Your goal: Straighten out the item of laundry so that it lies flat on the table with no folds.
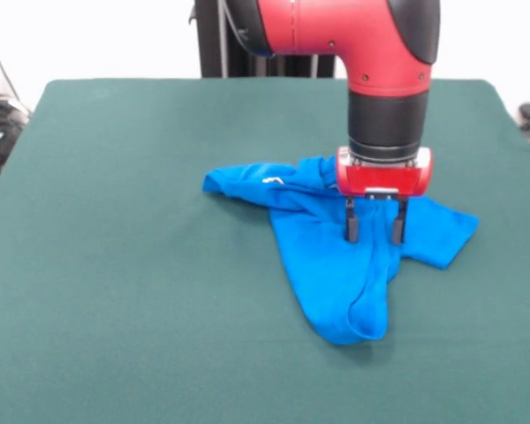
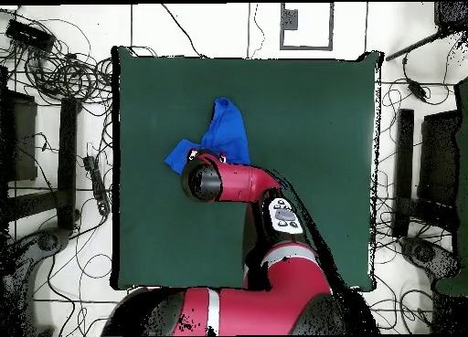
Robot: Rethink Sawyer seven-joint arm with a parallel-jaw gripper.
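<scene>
Just below my red wrist block, my gripper (image 1: 374,231) points straight down with its two dark fingers (image 1: 352,231) spread apart, nothing clamped between them. Blue cloth shows in the gap. From the front view the fingertips sit at the level of the T-shirt (image 1: 336,265), right over a raised ridge of the fabric, but I cannot tell whether they press into the cloth or hang just above it. From overhead my arm (image 2: 239,183) covers the gripper completely, so that view adds nothing about the fingers.

The T-shirt lies crumpled on the green table (image 1: 124,291), somewhat toward the half away from the robot and off to the right side in the front view. It is bunched and folded over itself. One lobe reaches left from under my wrist to a rounded end, with a small patch of white print (image 1: 272,180) showing on it. A second, longer lobe runs toward the camera and ends in a rounded, doubled-over edge. A third, shorter flap sticks out to the right of my fingers and lies flatter than the rest. Deep creases run along the long lobe.

Seen from overhead, the T-shirt (image 2: 225,132) sits near the middle of the table (image 2: 311,114), well away from every edge, with my arm lying across its near part.
</scene>
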